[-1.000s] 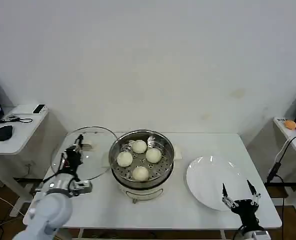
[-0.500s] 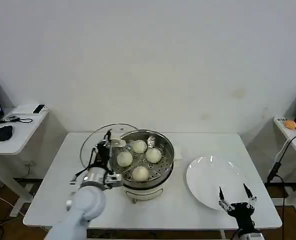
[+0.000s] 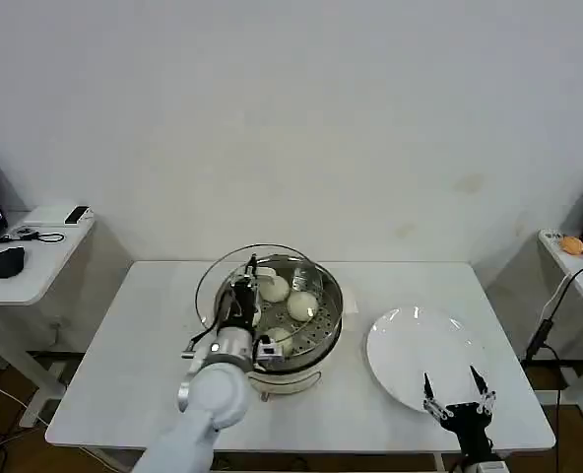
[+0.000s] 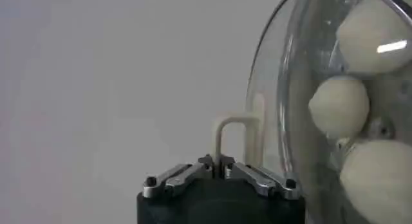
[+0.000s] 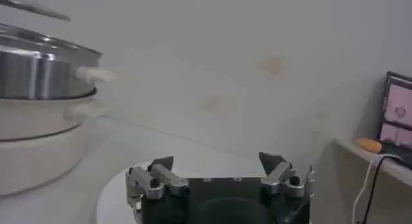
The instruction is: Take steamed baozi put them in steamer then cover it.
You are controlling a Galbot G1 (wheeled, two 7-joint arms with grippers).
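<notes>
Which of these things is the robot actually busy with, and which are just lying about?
Part of the job:
steamed baozi in the steamer
cover, held by the left gripper over the steamer

Just lying about:
white plate, empty, with the open right gripper at its near edge
mouse on the side desk
orange thing on the right shelf

The cover (image 3: 257,286) hangs over nearly the whole steamer (image 3: 316,330) mouth, blocking it.
</notes>
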